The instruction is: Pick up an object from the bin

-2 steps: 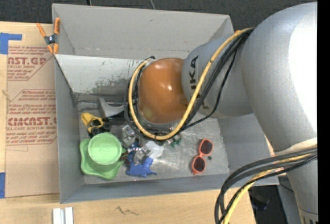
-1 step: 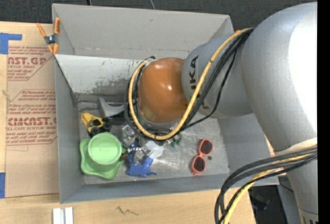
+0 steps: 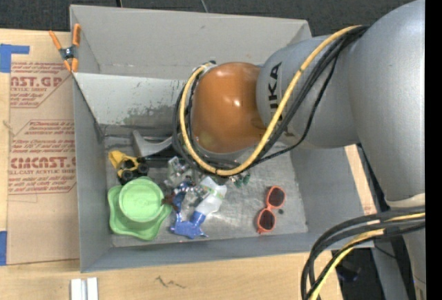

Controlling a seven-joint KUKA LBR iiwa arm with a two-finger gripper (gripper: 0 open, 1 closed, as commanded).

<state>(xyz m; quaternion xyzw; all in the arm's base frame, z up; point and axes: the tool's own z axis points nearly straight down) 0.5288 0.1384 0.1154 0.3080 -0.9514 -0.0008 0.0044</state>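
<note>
We see the orange cover (image 3: pixel 224 108) above the lower-middle heap (image 3: pixel 195 203) beside a green cup (image 3: pixel 141 205), and cannot tell the claw's state.

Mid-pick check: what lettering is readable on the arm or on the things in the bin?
"KA": black letters on the grey arm, beside the orange cover; the word's start is hidden.
No lettering seen on the green round toy, red sunglasses or blue piece.
The small heap under the cover: too small to read.

Scuffed matt metal bin (image 3: pixel 93 126); glossy orange cover (image 3: pixel 224 108)
</note>
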